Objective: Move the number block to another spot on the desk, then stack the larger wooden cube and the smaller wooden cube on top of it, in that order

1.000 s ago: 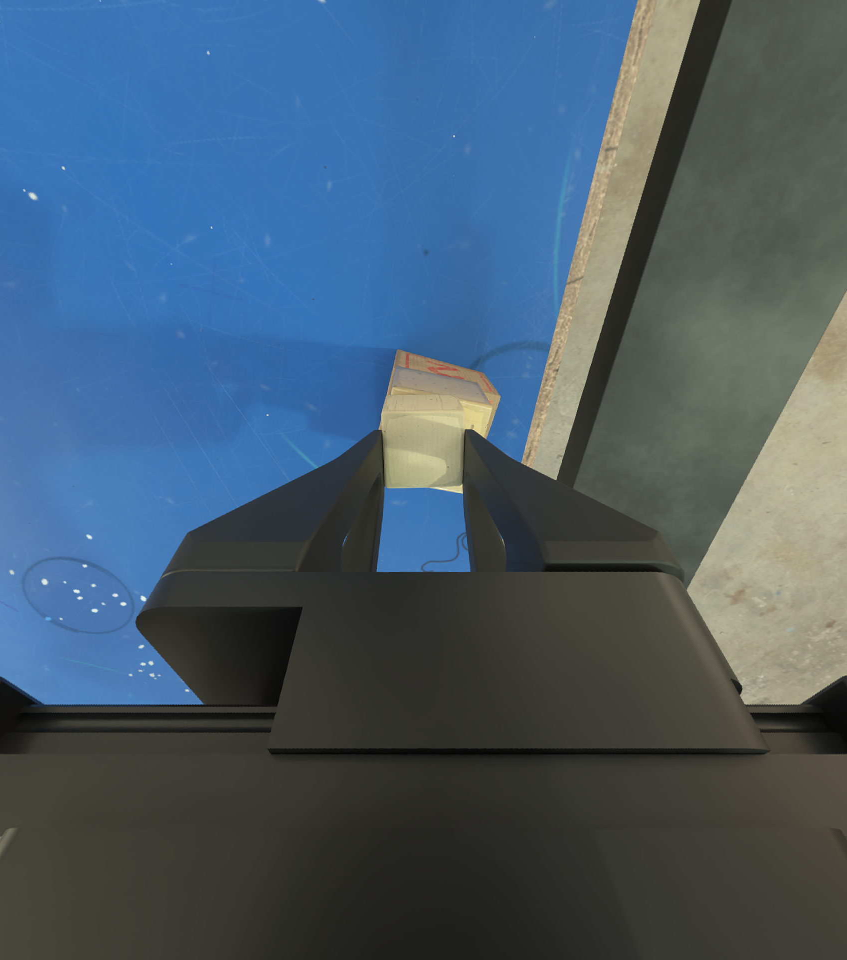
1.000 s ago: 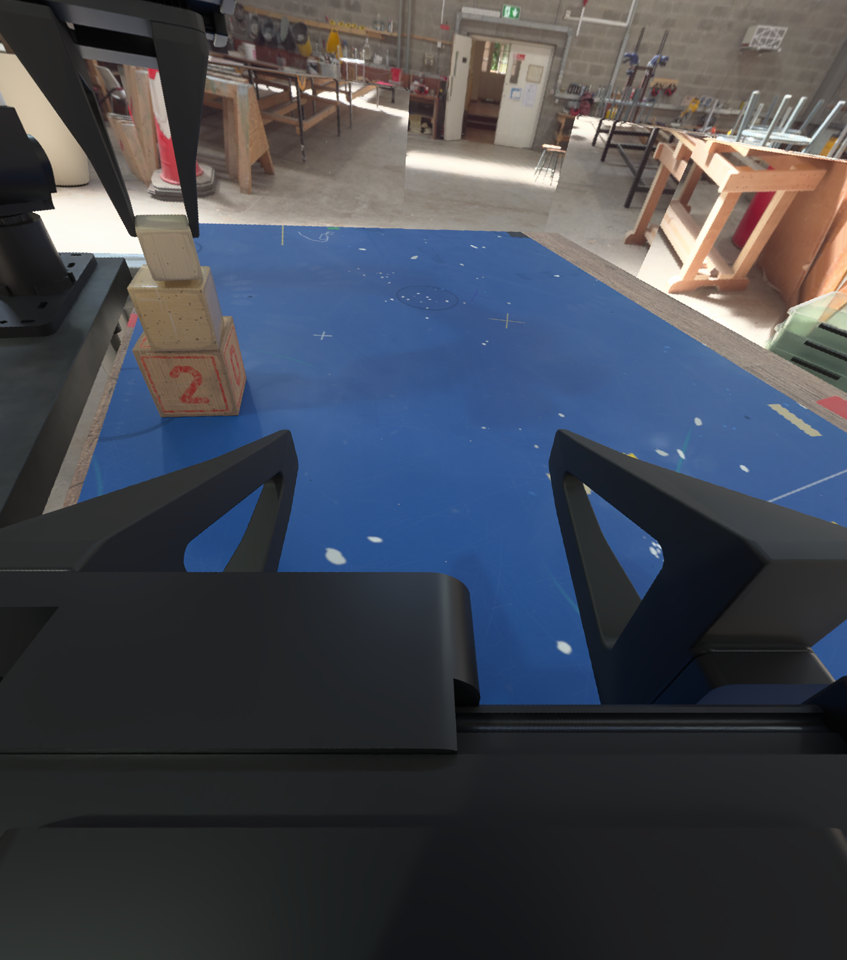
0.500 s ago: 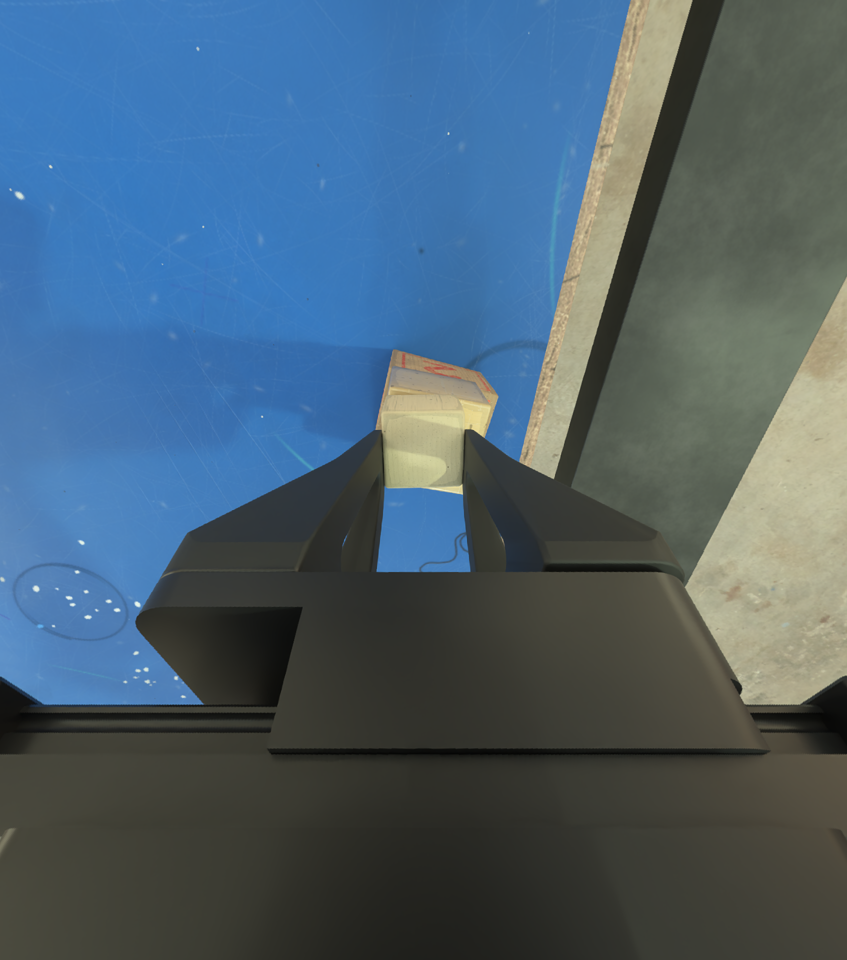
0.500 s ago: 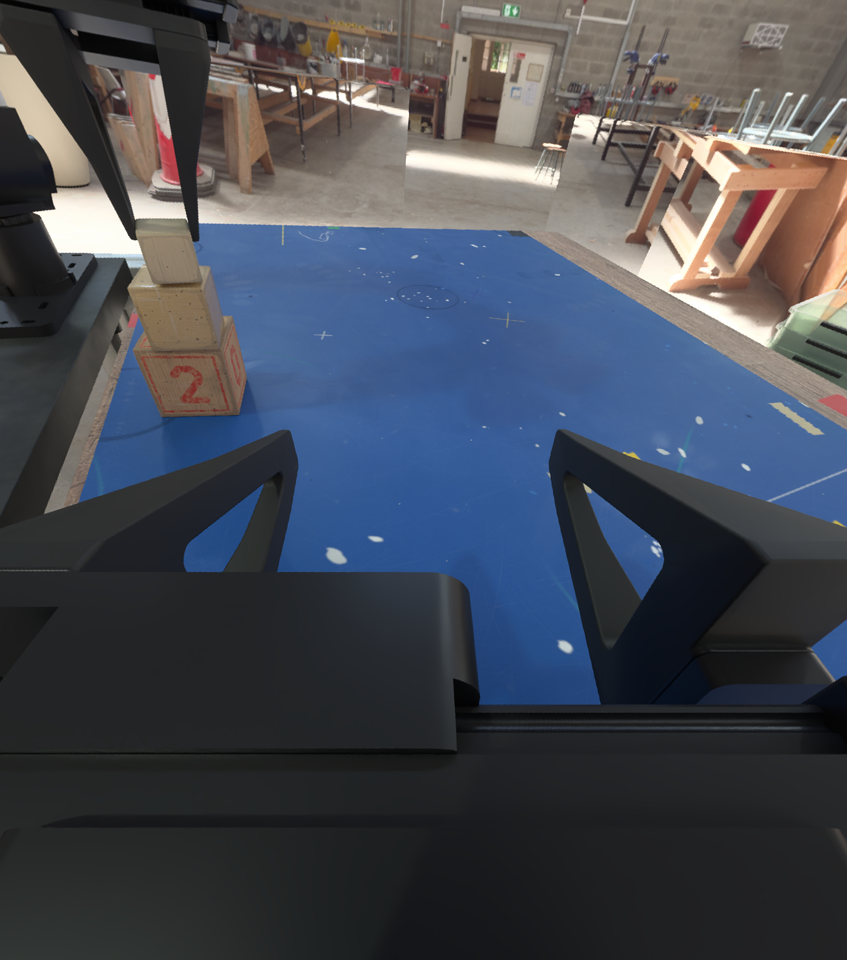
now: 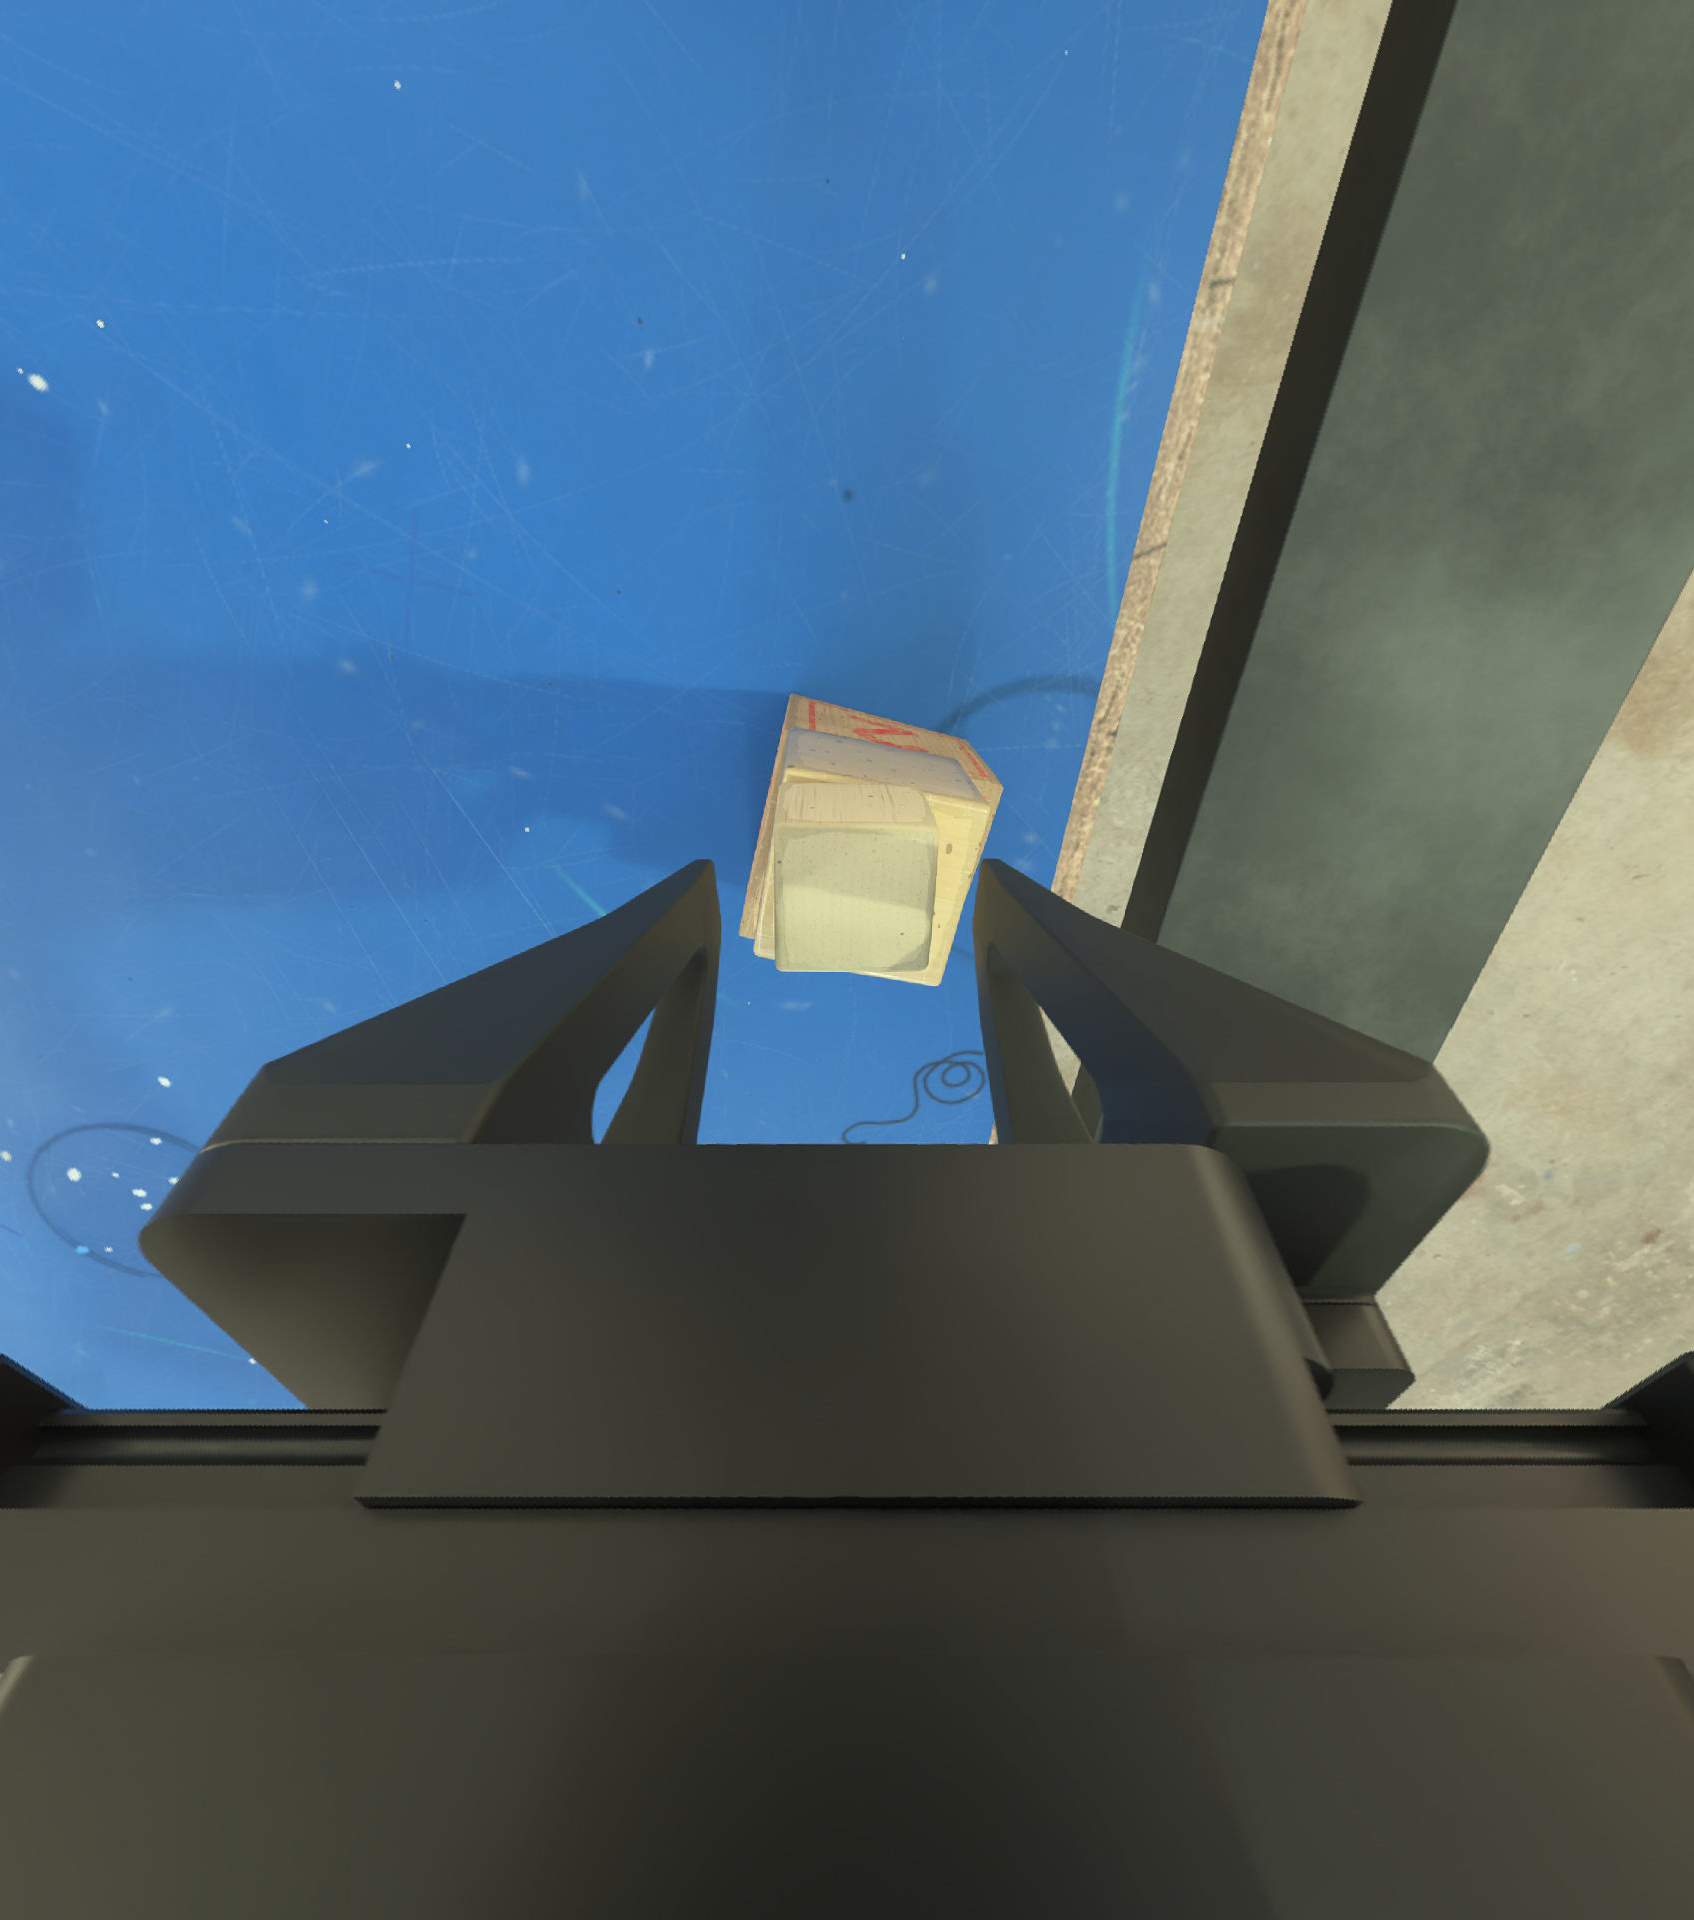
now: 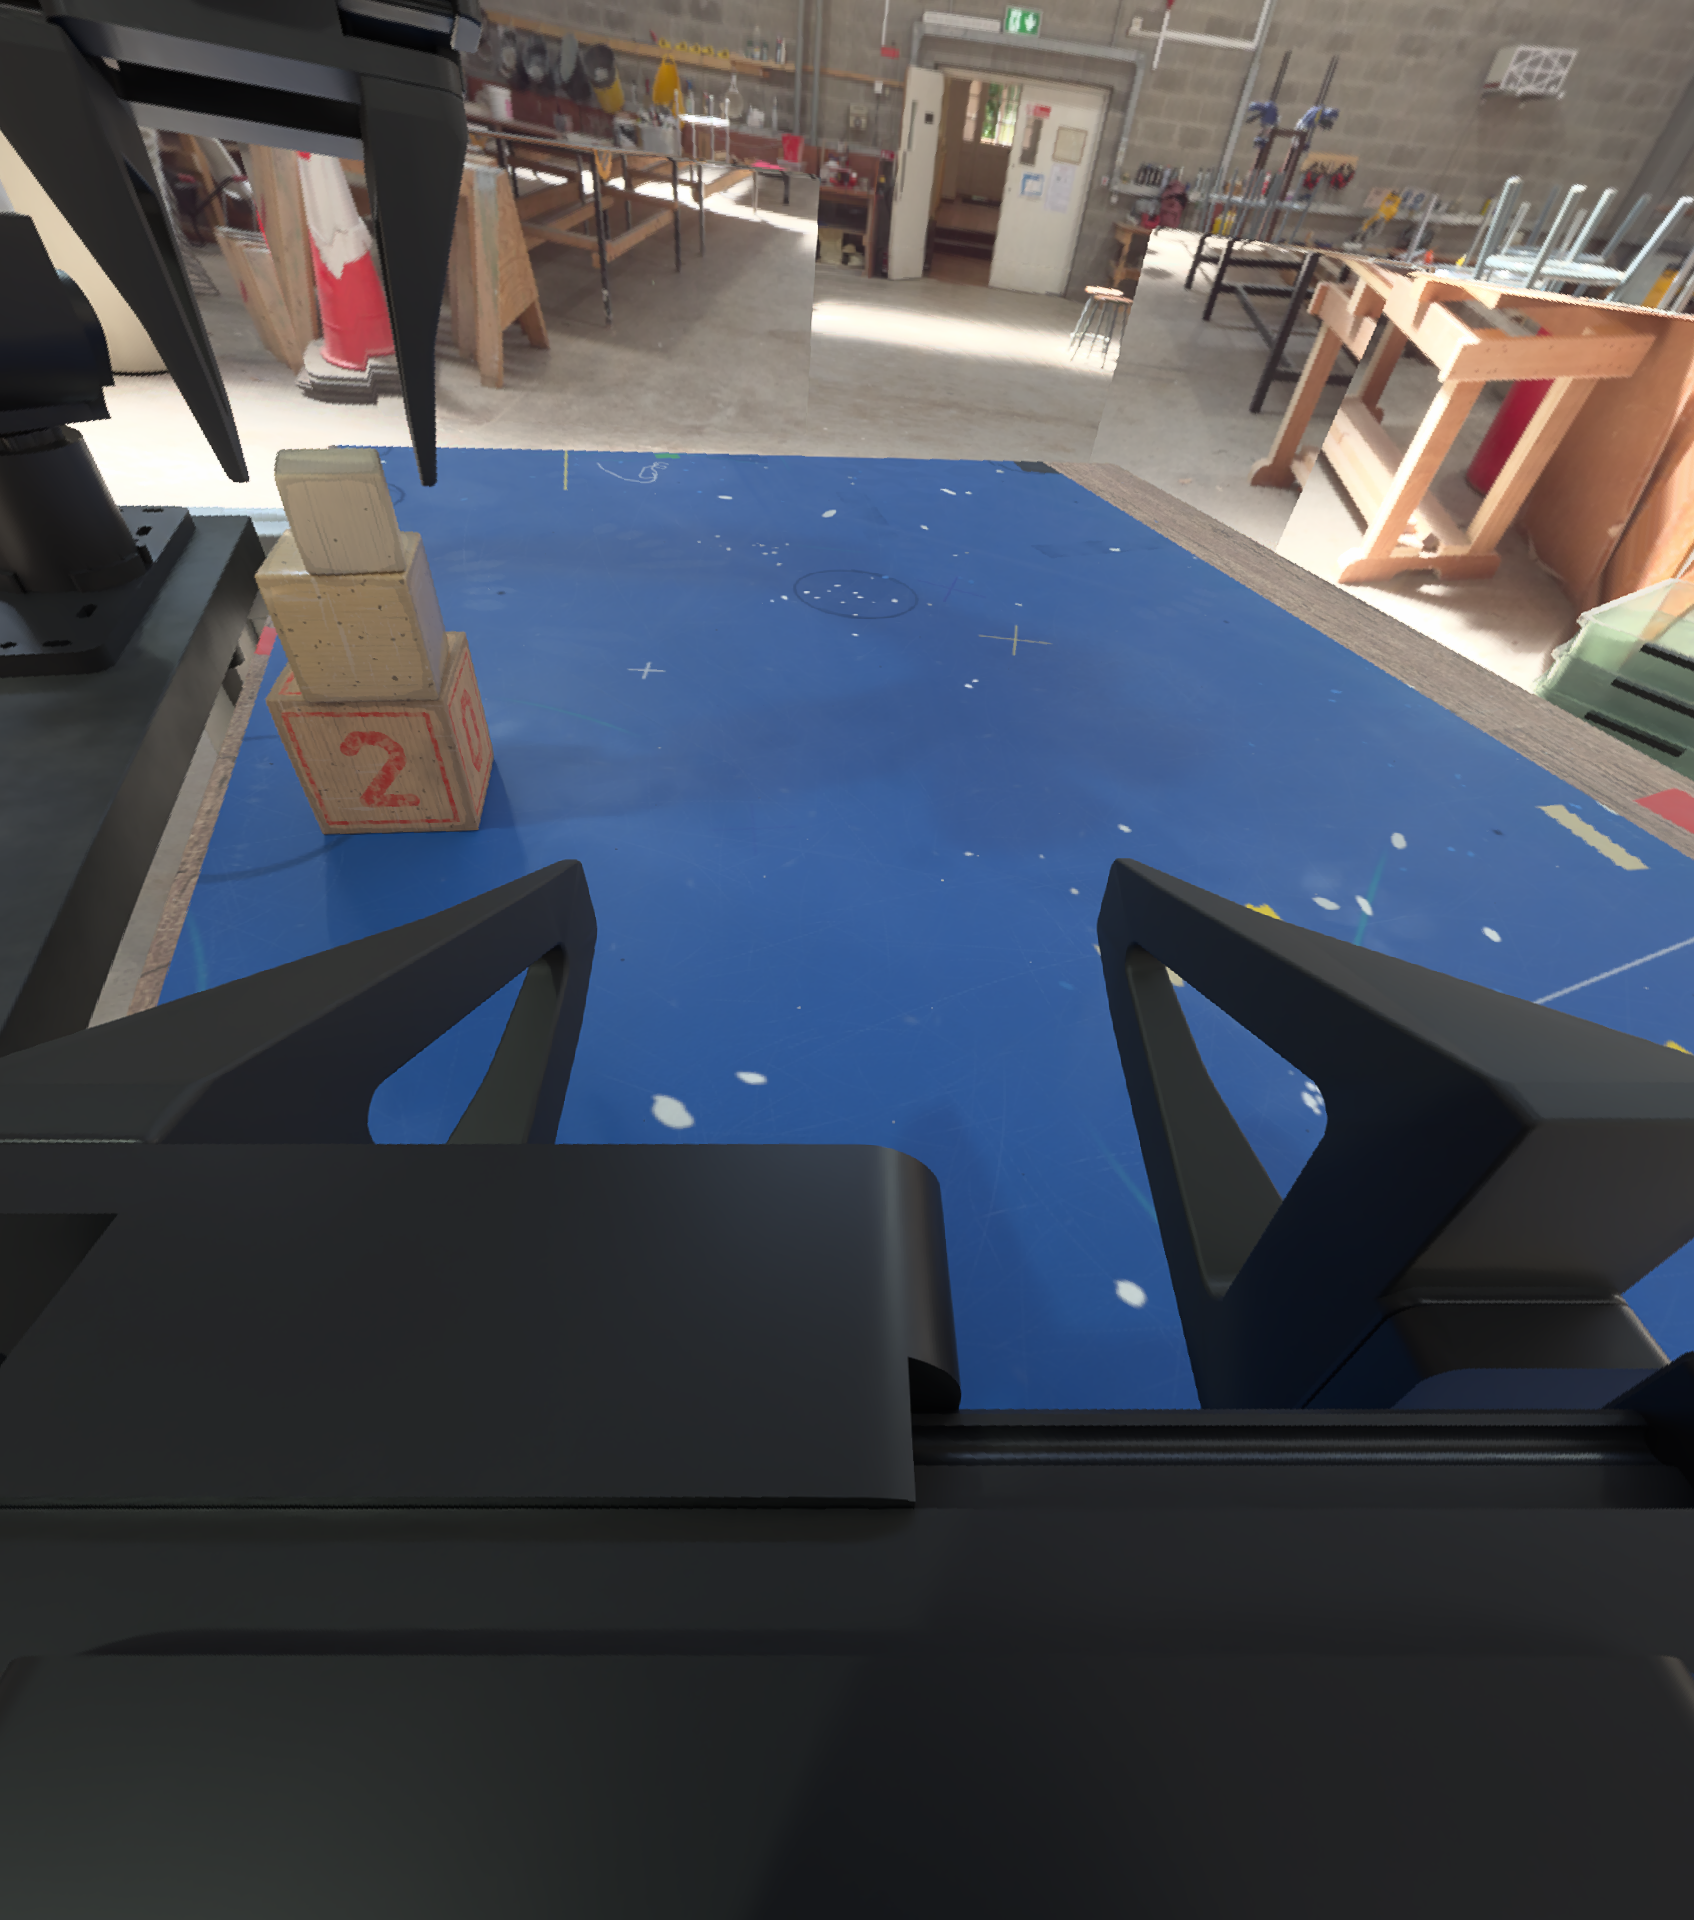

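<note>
Left hand (image 5: 845,883) spread clear of the smaller wooden cube (image 6: 340,511) atop the stack; withdraw straight up — no sideways brush; right hand (image 6: 845,904) wide, empty.

Three-block stack (image 6: 365,644) beneath spread left hand (image 6: 329,480)

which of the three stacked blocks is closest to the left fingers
The smaller wooden cube, top of the stack. The open left gripper straddles it without touching; the larger wooden cube and the red-marked number block sit lower.
</note>
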`<control>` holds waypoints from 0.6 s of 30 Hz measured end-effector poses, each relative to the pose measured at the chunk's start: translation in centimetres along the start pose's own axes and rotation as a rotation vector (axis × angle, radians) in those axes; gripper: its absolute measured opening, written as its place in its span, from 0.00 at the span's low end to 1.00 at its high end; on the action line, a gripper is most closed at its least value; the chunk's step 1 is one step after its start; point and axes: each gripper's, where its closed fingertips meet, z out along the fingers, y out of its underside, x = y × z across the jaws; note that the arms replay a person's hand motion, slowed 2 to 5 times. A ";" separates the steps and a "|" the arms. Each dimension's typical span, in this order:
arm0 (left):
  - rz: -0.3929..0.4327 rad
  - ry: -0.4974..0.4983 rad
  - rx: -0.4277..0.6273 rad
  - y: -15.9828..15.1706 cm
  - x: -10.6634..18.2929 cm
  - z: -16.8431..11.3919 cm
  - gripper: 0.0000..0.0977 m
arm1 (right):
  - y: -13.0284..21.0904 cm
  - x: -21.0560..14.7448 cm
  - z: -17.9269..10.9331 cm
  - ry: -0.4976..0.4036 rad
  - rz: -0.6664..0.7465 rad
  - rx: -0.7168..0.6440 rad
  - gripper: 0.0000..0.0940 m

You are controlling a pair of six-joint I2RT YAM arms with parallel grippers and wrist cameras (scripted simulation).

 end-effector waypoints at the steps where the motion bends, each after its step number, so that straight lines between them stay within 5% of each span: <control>1: 0.000 -0.001 0.000 0.0 0.0 0.0 0.45 | 0.0 0.0 0.0 0.000 0.000 0.000 0.88; 14: -0.016 -0.024 0.034 -0.1 -0.8 -0.9 0.94 | 0.0 0.0 0.0 0.000 -0.002 0.001 0.88; 18: -0.026 -0.024 0.073 -0.5 -1.1 -1.5 0.96 | 0.0 0.0 0.0 0.000 -0.002 0.001 0.88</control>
